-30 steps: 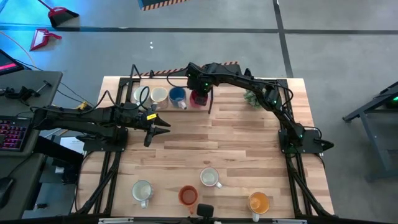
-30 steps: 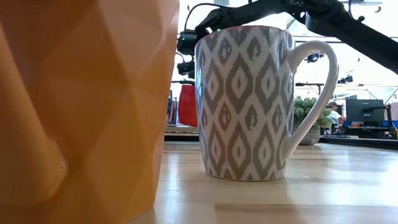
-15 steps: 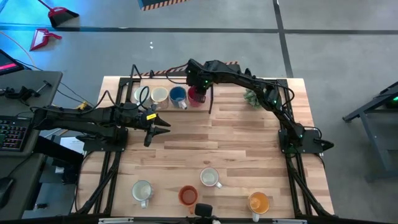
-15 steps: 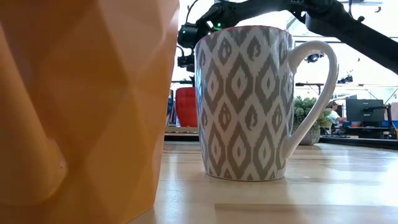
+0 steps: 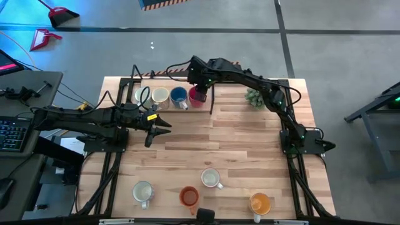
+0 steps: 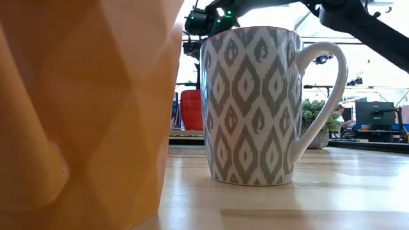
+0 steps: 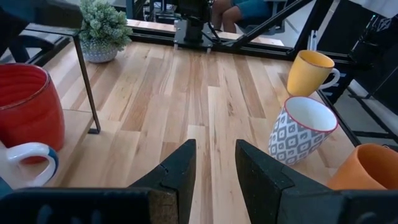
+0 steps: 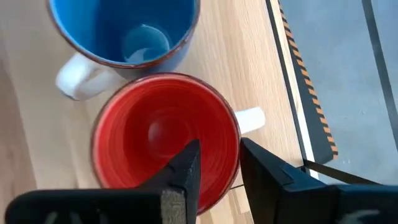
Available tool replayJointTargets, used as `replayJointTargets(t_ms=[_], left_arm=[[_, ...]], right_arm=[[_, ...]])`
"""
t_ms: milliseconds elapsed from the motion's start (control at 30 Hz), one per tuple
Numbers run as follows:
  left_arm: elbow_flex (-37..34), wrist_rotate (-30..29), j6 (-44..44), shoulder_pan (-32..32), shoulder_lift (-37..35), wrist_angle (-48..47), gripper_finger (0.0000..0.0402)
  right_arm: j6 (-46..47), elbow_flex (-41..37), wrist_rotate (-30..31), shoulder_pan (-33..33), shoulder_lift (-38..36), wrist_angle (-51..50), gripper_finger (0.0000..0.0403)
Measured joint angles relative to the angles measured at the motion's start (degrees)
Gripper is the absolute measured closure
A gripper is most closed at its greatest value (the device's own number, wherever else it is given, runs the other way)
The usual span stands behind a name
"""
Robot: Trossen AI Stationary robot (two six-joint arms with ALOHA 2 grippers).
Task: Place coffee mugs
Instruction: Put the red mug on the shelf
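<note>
High view: four mugs line the worktop's far edge – two cream ones, the blue mug [image 5: 179, 95] and, last in the row, the red mug [image 5: 199, 97]. The right gripper [image 5: 199, 87] hangs directly over the red mug.

Right wrist view: the right jaws stand parted, one finger [image 8: 186, 171] over the mug's bowl and the other outside its rim, gripping nothing – released. The red mug [image 8: 165, 146] rests upright, touching the blue one, its white handle pointing toward the far edge.

Four mugs wait along the near edge; among them, the patterned mug [image 5: 210, 179] lies nearest the right gripper. The left gripper [image 5: 164, 126] hovers by the left edge, jaws parted and empty, pointing across the worktop. Judged by reach, the near row lies well apart from either gripper, the left being somewhat closer.
</note>
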Motion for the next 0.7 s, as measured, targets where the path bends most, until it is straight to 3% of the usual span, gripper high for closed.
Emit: replayJointTargets(t_ms=[267, 700], left_arm=[[0.00, -0.11, 0.11, 0.01, 0.01, -0.11, 0.0300], [0.00, -0.17, 0.10, 0.01, 0.01, -0.11, 0.0300]], right_arm=[[0.64, -0.03, -3.56, 1.98, -0.77, -0.97, 0.0316], [3.47, -0.05, -3.61, 5.59, -0.77, -1.79, 0.0316]])
